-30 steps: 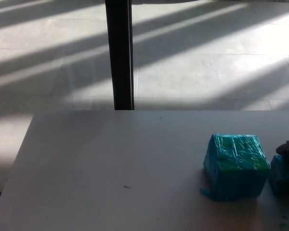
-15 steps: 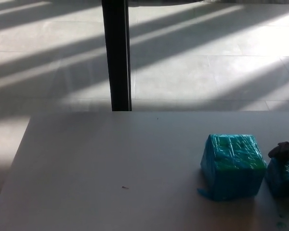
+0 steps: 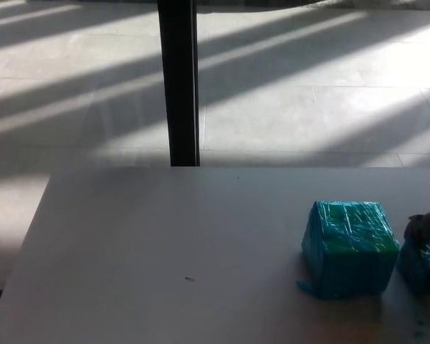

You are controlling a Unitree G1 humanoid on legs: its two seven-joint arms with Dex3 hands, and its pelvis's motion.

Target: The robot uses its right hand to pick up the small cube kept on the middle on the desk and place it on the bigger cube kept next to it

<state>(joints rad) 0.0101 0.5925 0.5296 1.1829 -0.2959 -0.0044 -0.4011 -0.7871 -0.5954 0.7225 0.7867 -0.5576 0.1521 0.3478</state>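
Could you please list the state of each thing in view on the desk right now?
Big cube: upright on the desk, nothing on top.
Small cube: on the desk right of the big cube, cut off by the frame edge.
Right hand: over the small cube, grip unclear.
Left hand: not in view.

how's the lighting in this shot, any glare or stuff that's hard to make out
Head view: strong sun stripes glare across the floor, nearly washed out at upper right; the desk lies in dim shade; the bigger cube reads clearly, while the small cube and right hand at the frame edge are dark and blurry.
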